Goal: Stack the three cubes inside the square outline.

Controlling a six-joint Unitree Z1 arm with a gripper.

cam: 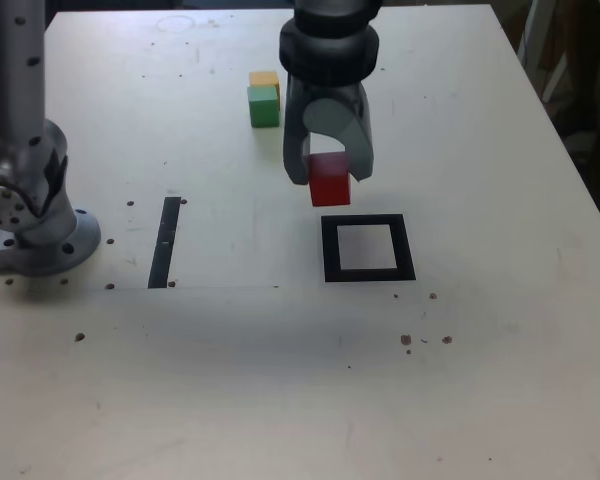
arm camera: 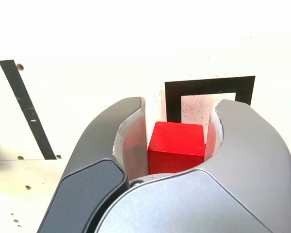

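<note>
Grey two-fingered gripper [cam: 329,170] clamped on a small solid red cube [cam: 330,180], held clear of the pale tabletop [cam: 500,380]. The cube hangs roughly above the far part of the thick black square outline [cam: 368,248], whose pale centre is bare. A small green cube [cam: 263,105] and a small yellow cube [cam: 265,79] sit touching, farther back and toward the exterior view's left. A thin black strip [cam: 164,241] lies near the arm's grey base [cam: 35,235].
</note>
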